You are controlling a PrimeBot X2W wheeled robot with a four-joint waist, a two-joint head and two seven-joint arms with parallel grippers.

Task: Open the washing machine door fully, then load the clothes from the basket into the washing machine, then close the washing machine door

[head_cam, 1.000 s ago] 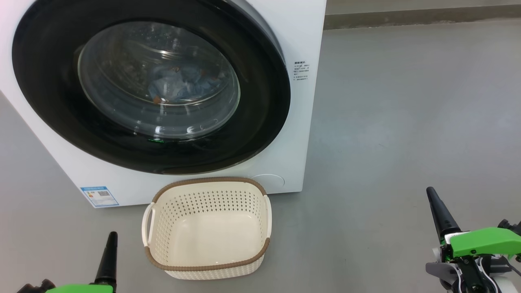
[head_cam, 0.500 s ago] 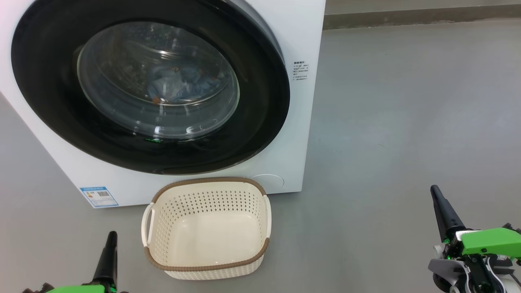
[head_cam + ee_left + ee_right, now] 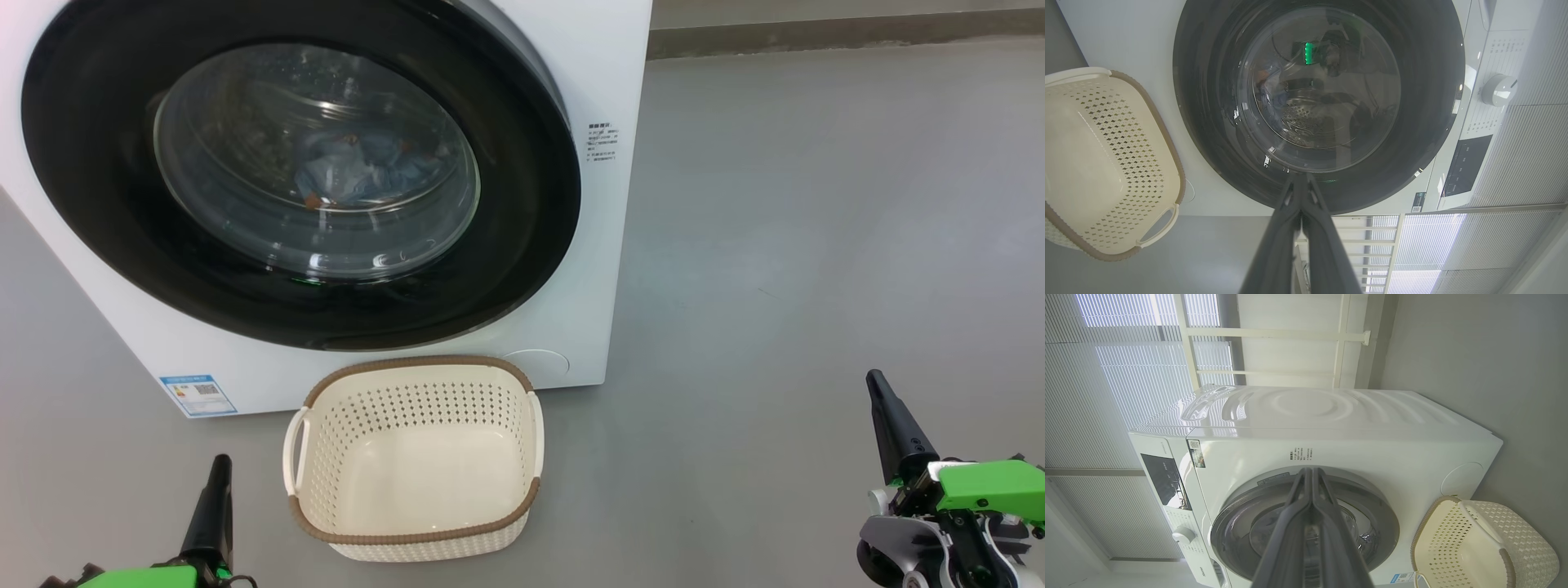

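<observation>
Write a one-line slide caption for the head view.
Empty basket before the washing machine; its door closed, clothes inside; left gripper and right gripper shut.

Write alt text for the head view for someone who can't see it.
A white washing machine with its black door closed, light-blue clothes visible through the glass. An empty cream basket stands on the floor in front of it. The left end effector and right end effector, both shut, point up from the bottom corners.

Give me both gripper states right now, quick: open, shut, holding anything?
Left gripper: shut, fingers pressed together, holding nothing.
Right gripper: shut, fingers pressed together, holding nothing.
</observation>
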